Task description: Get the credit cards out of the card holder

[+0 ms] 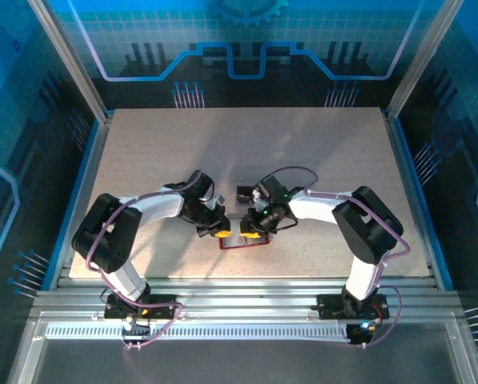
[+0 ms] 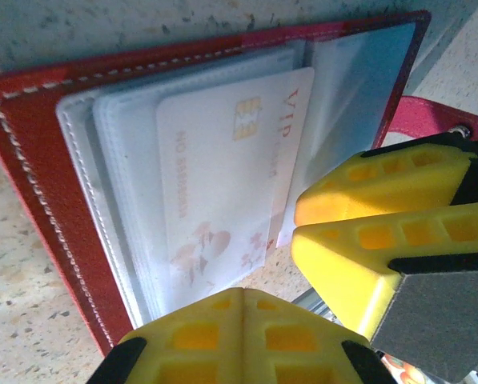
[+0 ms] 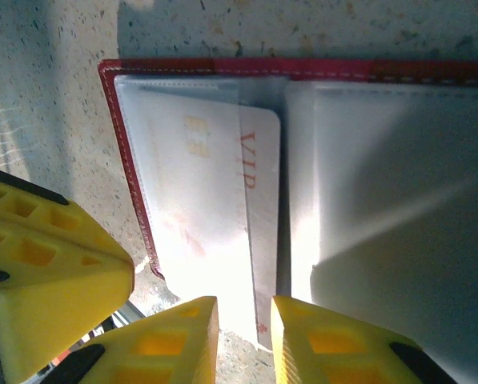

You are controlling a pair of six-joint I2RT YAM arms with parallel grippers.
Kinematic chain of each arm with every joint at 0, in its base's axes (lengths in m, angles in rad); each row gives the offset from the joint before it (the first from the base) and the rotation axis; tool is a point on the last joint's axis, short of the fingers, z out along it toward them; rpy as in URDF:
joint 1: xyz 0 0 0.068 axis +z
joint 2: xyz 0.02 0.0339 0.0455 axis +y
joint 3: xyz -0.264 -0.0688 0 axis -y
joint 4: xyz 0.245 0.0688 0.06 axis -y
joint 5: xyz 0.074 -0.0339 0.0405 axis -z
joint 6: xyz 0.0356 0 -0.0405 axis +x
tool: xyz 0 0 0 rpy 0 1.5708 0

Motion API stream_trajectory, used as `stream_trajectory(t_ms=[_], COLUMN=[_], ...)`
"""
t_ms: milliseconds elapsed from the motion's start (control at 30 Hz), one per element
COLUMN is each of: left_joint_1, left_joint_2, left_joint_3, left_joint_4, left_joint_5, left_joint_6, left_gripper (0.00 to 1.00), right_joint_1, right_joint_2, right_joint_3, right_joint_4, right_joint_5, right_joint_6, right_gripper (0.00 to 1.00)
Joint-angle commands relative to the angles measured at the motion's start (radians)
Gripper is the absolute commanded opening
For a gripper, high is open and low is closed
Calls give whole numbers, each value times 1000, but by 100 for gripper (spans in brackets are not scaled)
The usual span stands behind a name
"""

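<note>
Yellow ribbed plastic up close: left hand [image 2: 243, 308] has its fingers pressed flat together and sits at the near edge of the card holder [image 2: 30, 160], on its left page. Can't tell whether it presses on the leather.

Right hand [image 3: 245, 308]: fingers a narrow gap apart, with the free end of the pale pinkish card [image 2: 214, 184] lying in that gap. Can't tell from the frames whether the pads actually bite it. In the left wrist view its two fingers meet at the card's lower right corner.

Card holder lies open and flat on the counter [image 1: 319, 152], between the two hands and close to the counter's near edge. It is red leather with white stitching round the rim. Inside is a stack of clear, soft plastic sleeves [image 3: 383, 176], hazy and glossy. A little red tab [image 2: 431, 116] sticks out on the far right edge.

The card is thin, with rounded corners, a gold chip and red "VIP" lettering. Its VIP strip is out past the sleeve edge, and the rest is under plastic.

Just beyond the holder, a small dark box sits on the counter, apart from it.

The far half of the counter is bare speckled beige, with open room to either side. Blue rails bound the left and right edges.
</note>
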Motion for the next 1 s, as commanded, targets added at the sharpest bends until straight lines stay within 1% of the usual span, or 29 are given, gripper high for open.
stream_trajectory(t_ms=[0,133,267,500,800,967], left_joint_1=[-19,-40,-60,-61,-61,-62], left_joint_2=[-9,13,36,58,69,70], left_joint_3=[-2,2,8,4,2,-2], left_joint_4=[-34,-28,-35,-75,-85,-98], left_joint_5=[37,48,42,-2,-14,-29], left_joint_6=[1,-2,7,38,49,57], left_gripper=[2,2,1,0,0,0], right_joint_1=[4,4,4,7,11,18], right_joint_2=[-23,-11,7,26,59,49], right_joint_3=[-23,-36,-40,-43,-17,4], right_joint_4=[9,58,73,90,30,-31], right_joint_5=[-17,-58,-67,-86,-48,9], right_joint_6=[16,33,38,39,8,-18], right_gripper=[23,23,23,23,23,22])
